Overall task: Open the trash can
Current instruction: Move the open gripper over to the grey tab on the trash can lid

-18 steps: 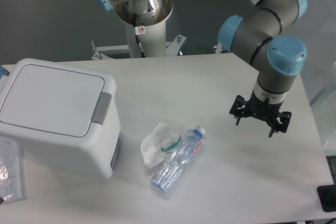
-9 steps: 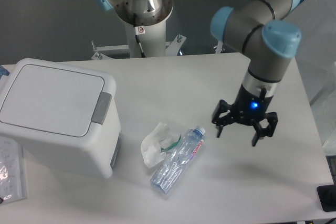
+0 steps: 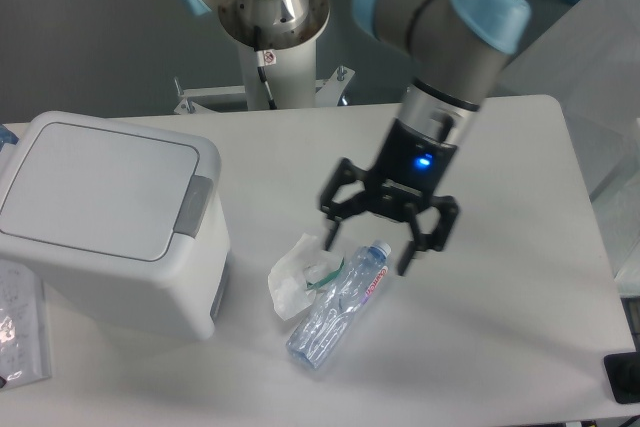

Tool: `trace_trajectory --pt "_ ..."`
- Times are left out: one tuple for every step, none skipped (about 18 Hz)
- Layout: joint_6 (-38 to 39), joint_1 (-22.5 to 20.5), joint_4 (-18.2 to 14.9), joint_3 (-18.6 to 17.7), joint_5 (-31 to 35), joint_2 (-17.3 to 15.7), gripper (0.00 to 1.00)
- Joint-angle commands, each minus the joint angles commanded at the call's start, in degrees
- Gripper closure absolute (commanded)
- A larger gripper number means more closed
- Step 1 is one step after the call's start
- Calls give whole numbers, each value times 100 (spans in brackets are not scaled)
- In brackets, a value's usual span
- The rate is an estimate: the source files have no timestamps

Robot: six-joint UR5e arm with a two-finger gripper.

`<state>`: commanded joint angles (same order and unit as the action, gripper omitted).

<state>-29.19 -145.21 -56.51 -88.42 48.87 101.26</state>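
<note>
lab | robot arm base [image 3: 262,7] bolted behind white table [image 3: 500,337]

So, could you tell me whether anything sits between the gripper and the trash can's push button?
Nothing visible blocks it. The open gripper hangs above the plastic bottle and crumpled wrapper, which lie low on the table. Bare tabletop separates them from the trash can and its grey button.

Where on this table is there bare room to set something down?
Bare patches: the right part of the table, right of the gripper; the far strip between the trash can and the arm. Crowded: front centre, where the crushed bottle and crumpled tissue lie under the open gripper.
</note>
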Motion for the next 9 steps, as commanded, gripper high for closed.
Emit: trace_trajectory --pt "79 114 0 0 0 -62 0" --pt "123 246 0 -44 0 -106 0" --pt "141 395 0 -79 9 -176 0" --pt "133 466 9 -149 17 -246 0" --pt "133 493 9 -193 18 -316 0" --pt "124 502 9 -237 18 -335 0" --pt "107 519 17 -290 9 -335 0" --pt "106 537 18 -299 0 -326 0" --pt "98 537 18 -351 0 -317 0"
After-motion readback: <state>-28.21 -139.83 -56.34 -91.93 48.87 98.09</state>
